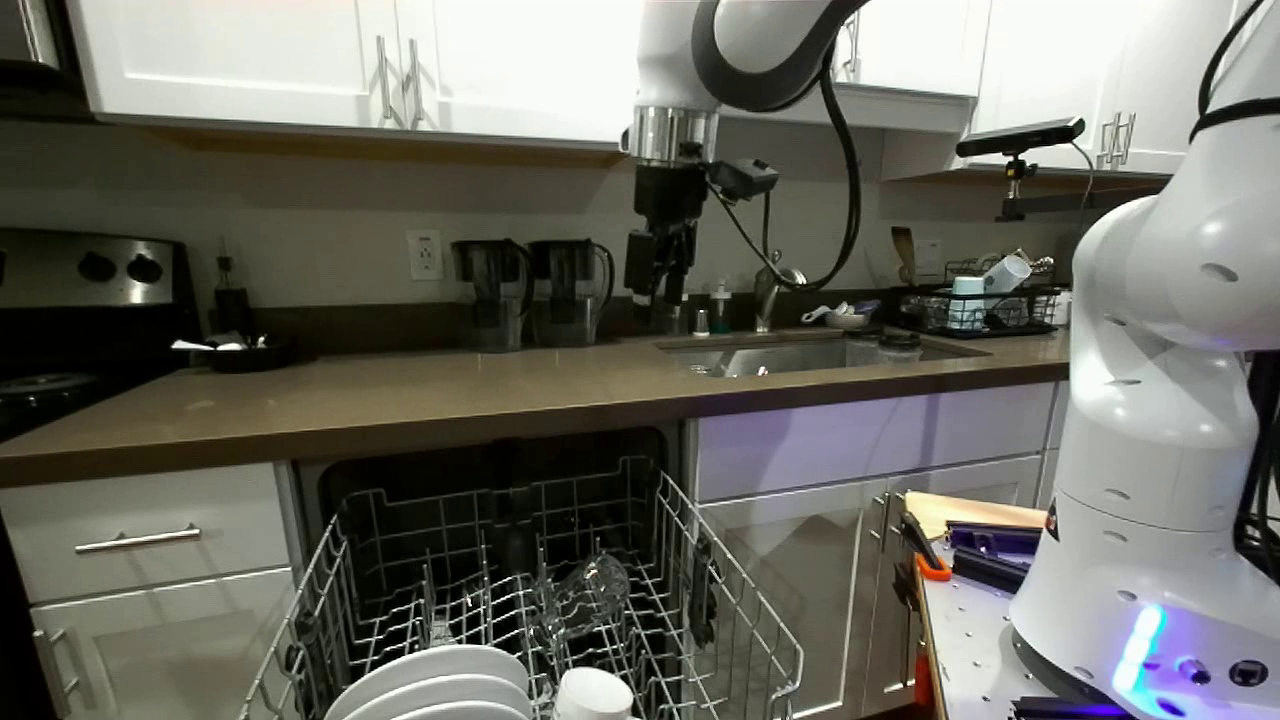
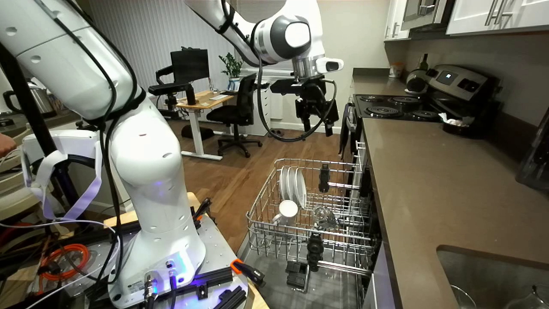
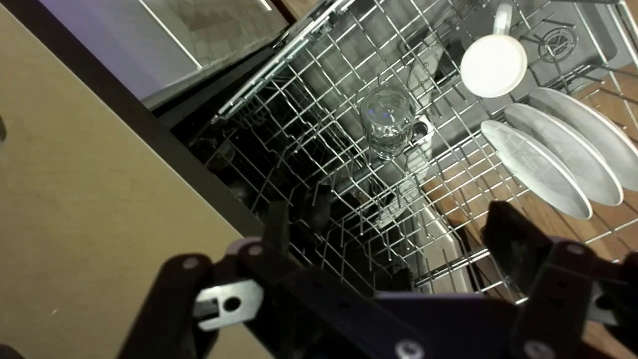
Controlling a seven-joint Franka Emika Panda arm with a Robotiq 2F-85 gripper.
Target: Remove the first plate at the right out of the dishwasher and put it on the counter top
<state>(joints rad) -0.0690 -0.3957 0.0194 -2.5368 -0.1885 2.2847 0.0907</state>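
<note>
I think nothing is done: in the wrist view my empty end effector (image 3: 389,214) is spread wide, the plate (image 3: 536,172) stands in the dishwasher (image 1: 590,450) at three o'clock, and I must grab it and put it on the counter top (image 3: 99,199) at nine.

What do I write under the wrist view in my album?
Open black gripper above a grey wire dishwasher rack holding three round white plates, a white mug, a clear glass.
</note>
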